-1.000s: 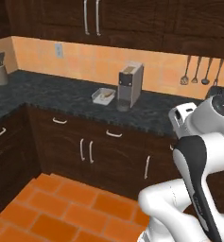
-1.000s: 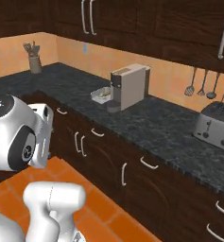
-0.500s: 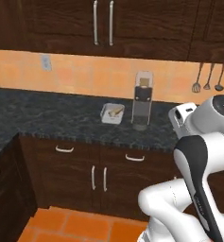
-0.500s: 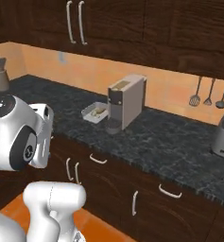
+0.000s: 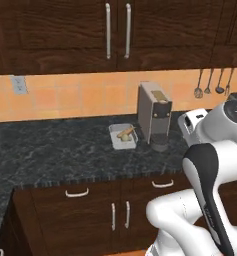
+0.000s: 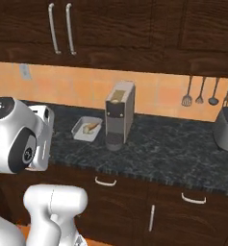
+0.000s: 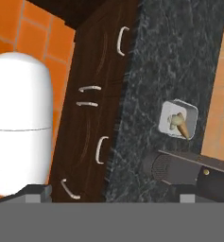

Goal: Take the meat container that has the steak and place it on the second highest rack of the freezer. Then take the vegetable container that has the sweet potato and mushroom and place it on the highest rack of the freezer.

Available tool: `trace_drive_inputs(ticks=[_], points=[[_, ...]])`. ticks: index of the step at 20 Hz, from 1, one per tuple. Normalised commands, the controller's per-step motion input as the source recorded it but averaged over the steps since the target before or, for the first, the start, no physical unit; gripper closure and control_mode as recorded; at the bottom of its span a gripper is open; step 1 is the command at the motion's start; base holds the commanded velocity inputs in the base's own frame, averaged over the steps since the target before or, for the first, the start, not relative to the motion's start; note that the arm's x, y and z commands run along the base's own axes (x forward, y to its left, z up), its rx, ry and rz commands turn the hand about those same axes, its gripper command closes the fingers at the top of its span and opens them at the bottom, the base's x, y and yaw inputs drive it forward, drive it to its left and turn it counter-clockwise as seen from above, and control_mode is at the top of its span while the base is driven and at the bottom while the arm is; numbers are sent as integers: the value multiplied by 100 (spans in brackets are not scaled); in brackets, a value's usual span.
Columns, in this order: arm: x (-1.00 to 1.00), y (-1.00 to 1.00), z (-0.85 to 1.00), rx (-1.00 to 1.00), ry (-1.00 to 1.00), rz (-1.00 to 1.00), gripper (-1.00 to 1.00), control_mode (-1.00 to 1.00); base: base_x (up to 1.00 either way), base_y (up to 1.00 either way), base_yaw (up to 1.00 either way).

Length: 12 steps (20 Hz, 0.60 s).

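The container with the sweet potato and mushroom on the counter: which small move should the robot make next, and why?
Probably roll the base a little closer to the counter and begin to lower the arm toward the vegetable container. It sits beside the coffee machine, well ahead of the arm, and nothing touches it. The meat container cannot be seen, so this is the only target at hand.

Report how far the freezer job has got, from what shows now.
Done: nothing looks finished. The vegetable container with sweet potato and mushroom sits on the counter beside the coffee machine, untouched. In hand: nothing between the fingers. Left: both containers to the freezer racks; neither steak container nor freezer is in sight.
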Motion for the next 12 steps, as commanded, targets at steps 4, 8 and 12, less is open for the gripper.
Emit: trace_drive_inputs(ticks=[4,8,12], points=[[0,0,0,0,0,0,-100,100,59,52,-40],[0,0,0,0,0,0,-100,100,53,45,-39],[1,3,0,0,0,-3,-100,-100,37,35,-26]])
